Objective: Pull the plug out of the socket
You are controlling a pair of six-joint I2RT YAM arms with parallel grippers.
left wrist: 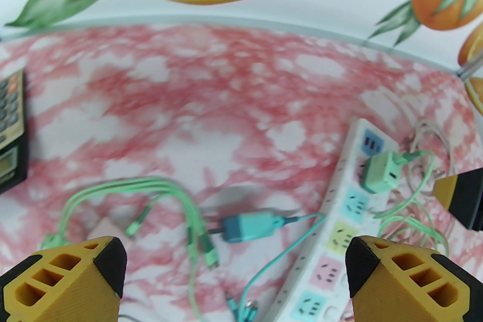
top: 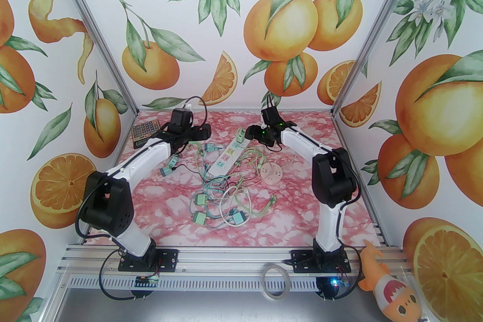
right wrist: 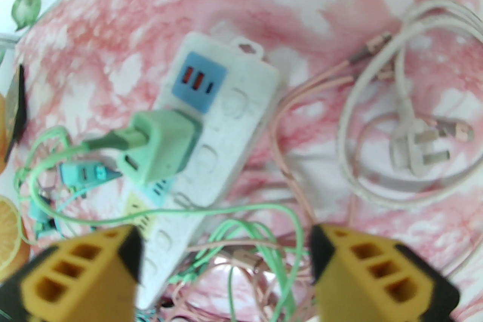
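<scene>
Walls (top: 241, 11) printed with oranges and leaves are seen closing in three sides of a pink-marbled table (top: 286, 207). Its far band is left bare up to the back edge, apart from a calculator (top: 145, 131) set near the far-left corner. The middle is crowded with tangled cables (top: 230, 192) and loose green adapters (top: 200, 198). A white power strip (top: 226, 156) is laid at mid-table, its long axis run diagonally from near-left to far-right. The left end effector (left wrist: 236, 260) is held above the table to the left of the strip, fingers spread wide, nothing gripped. The right end effector (right wrist: 226, 252) is held over the strip, just short of the plug (right wrist: 162, 147), likewise spread wide and empty. The green plug is seated in the socket just beside the blue USB panel at the strip's far end, its body stood out from the strip's face and its cable led off sideways.
</scene>
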